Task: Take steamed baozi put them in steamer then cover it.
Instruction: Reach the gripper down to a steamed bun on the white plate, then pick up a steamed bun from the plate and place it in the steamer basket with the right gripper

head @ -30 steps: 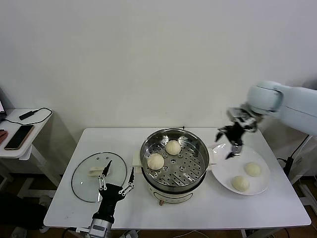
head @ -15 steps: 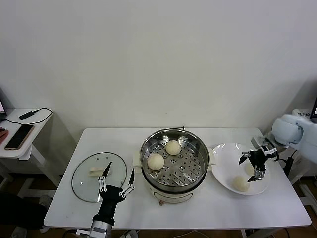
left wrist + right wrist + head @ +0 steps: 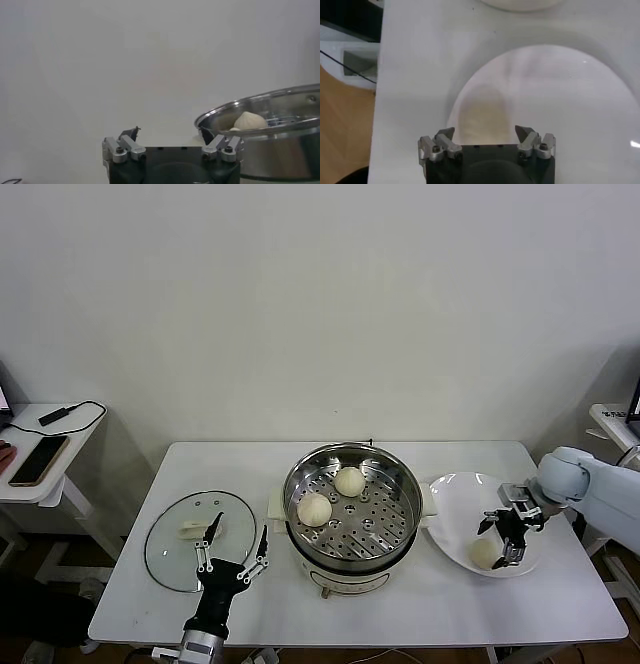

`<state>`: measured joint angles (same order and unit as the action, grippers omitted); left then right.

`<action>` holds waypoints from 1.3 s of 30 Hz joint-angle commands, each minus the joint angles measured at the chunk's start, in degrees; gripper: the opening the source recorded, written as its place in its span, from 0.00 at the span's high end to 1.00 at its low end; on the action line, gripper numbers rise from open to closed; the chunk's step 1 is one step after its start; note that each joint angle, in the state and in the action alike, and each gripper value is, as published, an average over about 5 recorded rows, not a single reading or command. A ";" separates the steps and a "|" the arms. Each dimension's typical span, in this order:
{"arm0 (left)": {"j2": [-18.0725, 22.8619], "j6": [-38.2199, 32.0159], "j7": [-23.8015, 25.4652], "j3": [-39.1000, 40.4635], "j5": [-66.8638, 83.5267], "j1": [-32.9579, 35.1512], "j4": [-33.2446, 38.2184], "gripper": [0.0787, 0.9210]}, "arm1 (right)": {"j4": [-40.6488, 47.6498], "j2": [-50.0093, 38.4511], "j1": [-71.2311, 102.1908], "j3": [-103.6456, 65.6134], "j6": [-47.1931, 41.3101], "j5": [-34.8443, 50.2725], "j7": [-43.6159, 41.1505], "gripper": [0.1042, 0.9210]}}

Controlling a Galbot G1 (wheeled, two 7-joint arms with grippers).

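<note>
From the head view I see my right gripper [image 3: 505, 536] low over the white oval plate [image 3: 452, 506] on the right side of the worktop [image 3: 400, 604]. Its fingers are spread and they hold nothing. One steamed baozi [image 3: 484, 553] lies on the plate just beside the fingertips, on the near side; I cannot tell if they touch it. A second bun on this plate is hidden behind the gripper, so I cannot place it exactly. In the right wrist view the plate [image 3: 600, 115] fills most of the picture and the fingers stand wide apart.

The steamer [image 3: 352, 509] stands in the middle of the worktop, without cover. Two baozi rest on its perforated tray: one [image 3: 314, 509] at the left and one [image 3: 349, 481] at the far side.

The cover [image 3: 199, 538], with its cream-white handle, lies flat on the worktop, left of the steamer. My left gripper [image 3: 233, 554] waits near the front edge, between cover and steamer, fingers spread, empty. The left wrist view shows the steamer rim [image 3: 260, 107] with one bun [image 3: 251, 120] behind it.
</note>
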<state>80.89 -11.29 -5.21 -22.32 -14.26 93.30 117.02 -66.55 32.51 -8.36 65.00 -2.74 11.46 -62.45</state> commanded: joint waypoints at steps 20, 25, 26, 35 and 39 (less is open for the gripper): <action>-0.43 -0.08 -0.03 0.27 0.19 -0.91 -0.89 0.12 | -3.79 -0.79 -12.82 4.71 0.66 2.37 -4.37 0.32; -0.63 -0.12 -0.02 0.43 0.22 -1.01 -0.82 0.12 | -9.57 0.76 -29.18 12.71 7.17 4.43 -6.37 0.32; -0.66 -0.13 -0.02 0.46 0.24 -1.02 -0.74 0.12 | -11.35 1.53 -32.39 14.66 8.49 5.09 -6.41 0.32; -0.88 -0.13 -0.02 0.53 0.37 -0.90 -0.09 0.12 | -23.74 11.55 -43.90 17.21 21.96 0.51 -5.14 0.33; -0.88 -0.27 -0.04 0.49 0.40 -0.78 -0.02 0.12 | -29.36 15.55 -42.92 16.78 23.42 -1.17 -3.91 0.33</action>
<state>80.01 -11.46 -5.25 -21.82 -13.89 92.50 116.94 -85.74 41.48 -42.55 78.76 13.22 12.59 -66.86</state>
